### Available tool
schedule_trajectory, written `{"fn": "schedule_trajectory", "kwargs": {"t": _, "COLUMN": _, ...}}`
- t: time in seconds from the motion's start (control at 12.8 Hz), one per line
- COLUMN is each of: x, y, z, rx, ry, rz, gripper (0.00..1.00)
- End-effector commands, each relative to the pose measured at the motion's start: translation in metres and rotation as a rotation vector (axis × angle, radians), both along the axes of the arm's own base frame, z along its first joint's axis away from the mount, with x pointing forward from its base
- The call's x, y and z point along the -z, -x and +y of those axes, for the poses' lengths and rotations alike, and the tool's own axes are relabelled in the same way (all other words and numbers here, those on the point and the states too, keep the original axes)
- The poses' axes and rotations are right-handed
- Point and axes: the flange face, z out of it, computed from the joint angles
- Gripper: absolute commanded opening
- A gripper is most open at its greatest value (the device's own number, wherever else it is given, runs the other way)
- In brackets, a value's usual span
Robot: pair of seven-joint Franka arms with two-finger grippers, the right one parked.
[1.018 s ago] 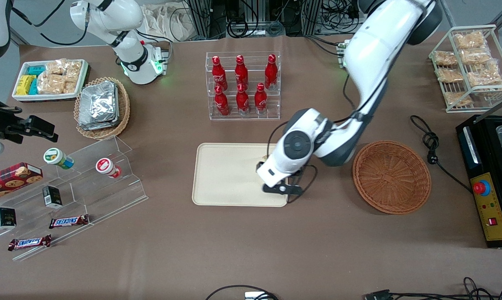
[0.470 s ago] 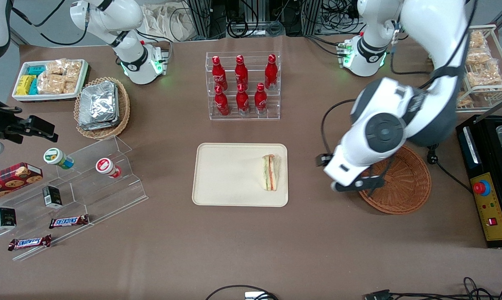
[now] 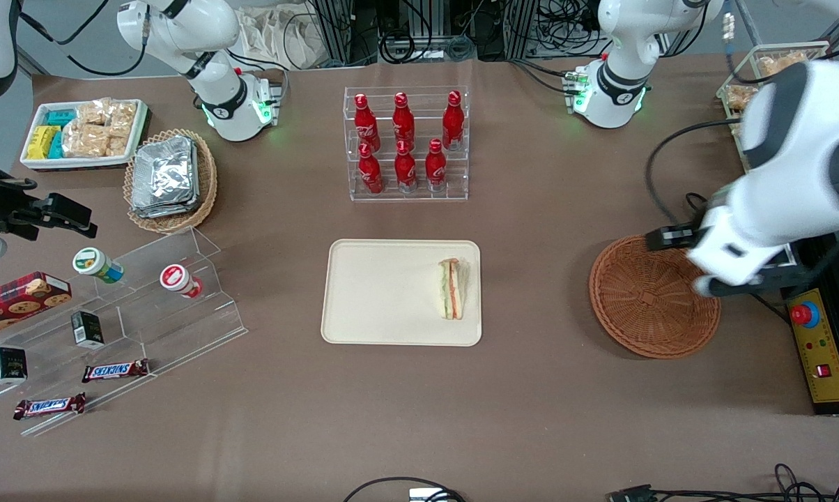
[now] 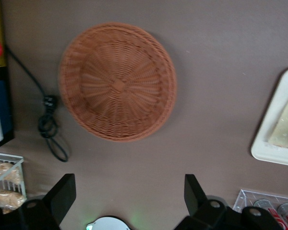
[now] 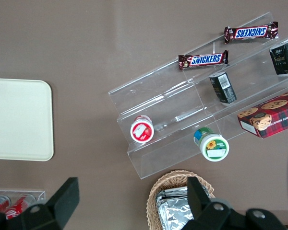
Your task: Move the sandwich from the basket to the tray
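Observation:
The sandwich, a small white wedge with green and orange layers, lies on the cream tray near the tray's end that faces the basket. The round reddish-brown wicker basket holds nothing. My left gripper hangs high above the basket's rim on the working arm's side. It is open, with nothing between its fingers. In the left wrist view the gripper looks down on the basket, with the tray and the sandwich at the frame's edge.
A black machine with a red button and a coiled cable lie close to the basket. A rack of red bottles stands farther from the camera than the tray. An acrylic snack stand sits toward the parked arm's end.
One second ago the gripper was low over the tray. It has let go of the sandwich there, risen, and swung over to the basket toward the working arm's end.

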Motion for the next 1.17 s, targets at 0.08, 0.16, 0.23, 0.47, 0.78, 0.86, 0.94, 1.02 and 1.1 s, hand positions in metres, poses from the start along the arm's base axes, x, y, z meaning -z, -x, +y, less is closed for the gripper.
{"fn": "schedule_trajectory", "kwargs": {"t": 0.08, "x": -0.033, "y": 0.013, "z": 0.041, "rx": 0.041, "ry": 0.006, "rz": -0.032, "gripper": 1.00}}
{"fn": "schedule_trajectory", "kwargs": {"t": 0.16, "x": -0.039, "y": 0.016, "z": 0.051, "rx": 0.053, "ry": 0.008, "rz": -0.037, "gripper": 1.00}}
{"fn": "schedule_trajectory", "kwargs": {"t": 0.23, "x": -0.038, "y": 0.019, "z": 0.064, "rx": 0.046, "ry": 0.019, "rz": -0.013, "gripper": 1.00}}
{"fn": "schedule_trajectory", "kwargs": {"t": 0.47, "x": -0.034, "y": 0.024, "z": 0.072, "rx": 0.053, "ry": 0.026, "rz": 0.029, "gripper": 1.00}}
{"fn": "schedule_trajectory", "kwargs": {"t": 0.78, "x": -0.035, "y": 0.025, "z": 0.072, "rx": 0.058, "ry": 0.024, "rz": 0.031, "gripper": 1.00}}
{"fn": "schedule_trajectory", "kwargs": {"t": 0.86, "x": -0.035, "y": 0.026, "z": 0.072, "rx": 0.058, "ry": 0.022, "rz": 0.032, "gripper": 1.00}}
{"fn": "schedule_trajectory", "kwargs": {"t": 0.94, "x": -0.040, "y": 0.029, "z": 0.070, "rx": 0.061, "ry": 0.015, "rz": 0.025, "gripper": 1.00}}
{"fn": "schedule_trajectory", "kwargs": {"t": 1.02, "x": -0.042, "y": 0.030, "z": 0.069, "rx": 0.061, "ry": 0.010, "rz": 0.024, "gripper": 1.00}}
{"fn": "schedule_trajectory", "kwargs": {"t": 1.1, "x": -0.042, "y": 0.030, "z": 0.068, "rx": 0.060, "ry": 0.005, "rz": 0.024, "gripper": 1.00}}
